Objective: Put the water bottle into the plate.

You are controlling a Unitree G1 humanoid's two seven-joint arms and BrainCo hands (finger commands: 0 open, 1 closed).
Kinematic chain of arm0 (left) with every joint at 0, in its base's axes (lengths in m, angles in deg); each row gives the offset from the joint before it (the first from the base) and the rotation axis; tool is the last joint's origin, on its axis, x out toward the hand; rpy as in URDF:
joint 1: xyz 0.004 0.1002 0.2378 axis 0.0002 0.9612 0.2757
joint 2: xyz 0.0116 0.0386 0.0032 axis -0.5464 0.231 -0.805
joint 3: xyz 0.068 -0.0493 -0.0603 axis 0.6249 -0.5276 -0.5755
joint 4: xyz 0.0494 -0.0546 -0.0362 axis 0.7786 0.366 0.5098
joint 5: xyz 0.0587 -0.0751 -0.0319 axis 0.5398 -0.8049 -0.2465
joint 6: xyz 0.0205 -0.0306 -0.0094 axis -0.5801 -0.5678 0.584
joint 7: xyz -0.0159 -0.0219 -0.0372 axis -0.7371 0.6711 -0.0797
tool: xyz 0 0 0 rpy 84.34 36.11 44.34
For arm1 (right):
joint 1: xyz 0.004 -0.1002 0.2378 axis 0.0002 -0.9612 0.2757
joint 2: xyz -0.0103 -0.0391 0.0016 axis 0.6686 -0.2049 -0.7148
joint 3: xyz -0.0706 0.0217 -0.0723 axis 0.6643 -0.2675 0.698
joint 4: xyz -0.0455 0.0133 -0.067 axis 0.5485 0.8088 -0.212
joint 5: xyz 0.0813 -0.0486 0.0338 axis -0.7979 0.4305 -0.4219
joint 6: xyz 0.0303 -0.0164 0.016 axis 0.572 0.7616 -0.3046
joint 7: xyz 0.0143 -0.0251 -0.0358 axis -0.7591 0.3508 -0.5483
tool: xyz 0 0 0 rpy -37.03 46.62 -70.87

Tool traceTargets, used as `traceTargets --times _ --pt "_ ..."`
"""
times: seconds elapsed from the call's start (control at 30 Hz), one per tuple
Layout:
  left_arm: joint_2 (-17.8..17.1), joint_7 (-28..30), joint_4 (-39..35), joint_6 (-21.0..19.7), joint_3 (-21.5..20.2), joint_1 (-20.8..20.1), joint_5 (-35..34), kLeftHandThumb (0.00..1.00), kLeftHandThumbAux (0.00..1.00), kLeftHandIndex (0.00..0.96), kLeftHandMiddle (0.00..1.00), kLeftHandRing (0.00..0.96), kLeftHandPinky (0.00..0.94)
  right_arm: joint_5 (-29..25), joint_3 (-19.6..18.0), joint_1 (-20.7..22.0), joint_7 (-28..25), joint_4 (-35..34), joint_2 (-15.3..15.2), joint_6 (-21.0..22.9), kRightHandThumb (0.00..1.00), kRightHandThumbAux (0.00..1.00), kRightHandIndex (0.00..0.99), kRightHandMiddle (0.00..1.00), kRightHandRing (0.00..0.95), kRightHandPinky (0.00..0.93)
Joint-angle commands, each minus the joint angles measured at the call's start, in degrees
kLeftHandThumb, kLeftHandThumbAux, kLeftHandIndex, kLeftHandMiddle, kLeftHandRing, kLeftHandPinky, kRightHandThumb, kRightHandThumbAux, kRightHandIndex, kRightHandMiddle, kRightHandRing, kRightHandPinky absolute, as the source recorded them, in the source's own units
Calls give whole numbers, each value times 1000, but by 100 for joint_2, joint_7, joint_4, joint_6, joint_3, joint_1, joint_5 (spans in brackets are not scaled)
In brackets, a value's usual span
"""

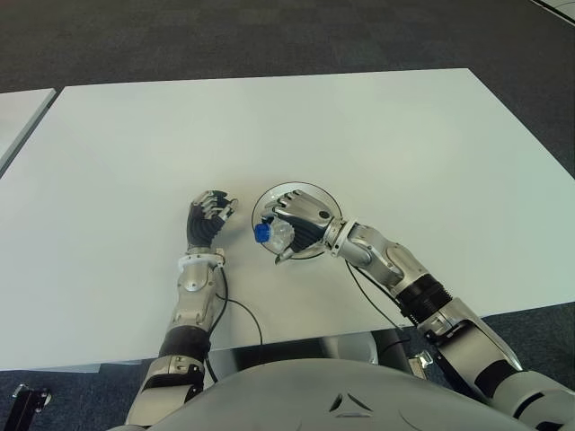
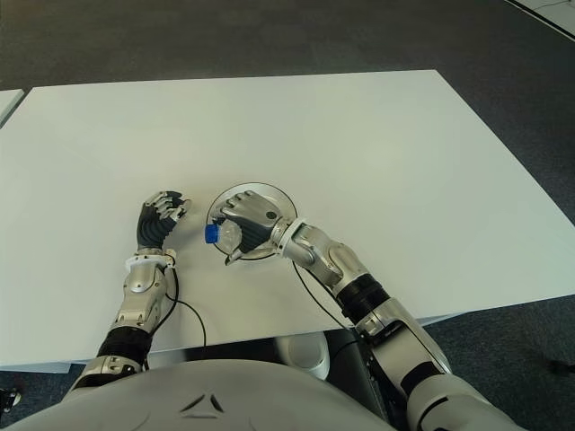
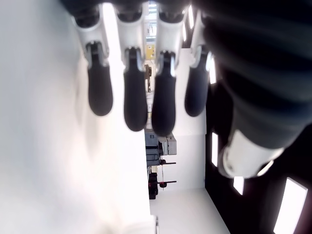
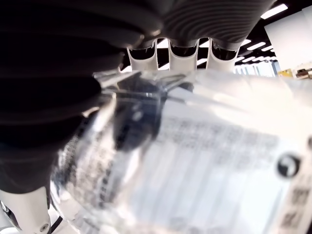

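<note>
- A white table (image 1: 377, 135) is filling the view from the robot's head, with two robotic arms reaching onto it from the near edge.
- The right hand (image 1: 301, 224) is hovering directly over a small round plate (image 1: 292, 190), its fingers curling around a clear water bottle (image 1: 278, 235) and gripping it.
- The bottle is lying on its side inside that grip, its blue cap (image 1: 262, 233) poking out toward the robot's left, past the plate's rim.
- This sideways hold probably suits laying the bottle down flat on the plate rather than standing it up.
- In the right wrist view, the bottle's clear body (image 4: 195, 161) is pressing right against the palm, with fingers wrapping over its far side.
- The left hand (image 1: 208, 218) is showing just to the left of the plate, idle, fingers loosely bent and holding nothing.
- Whether the bottle is already touching the plate cannot be told, since the hand is covering it.
</note>
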Motion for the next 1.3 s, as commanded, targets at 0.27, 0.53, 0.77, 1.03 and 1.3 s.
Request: traceTargets --times 0.27,0.53,0.77,1.03,1.3 --pt "49 -133 83 -664 16 318 41 709 717 431 516 497 485 -149 -37 -196 -618 -386 37 533 198 709 63 55 76 131" --pt "9 -24 33 -718 59 315 20 708 717 432 510 494 492 219 19 -198 -496 -547 -47 643 68 558 3 2 4 7" --pt "-51 10 58 -734 112 313 51 709 717 433 512 487 474 251 25 -229 -422 -543 -29 681 43 490 0 0 0 0" --pt "-92 15 140 -684 120 288 81 710 717 433 517 490 484 270 32 -228 -377 -537 -21 716 30 444 0 0 0 0" --pt "-40 31 184 -619 49 273 -22 710 717 433 531 504 490 404 47 -212 -311 -529 -15 795 43 412 0 0 0 0"
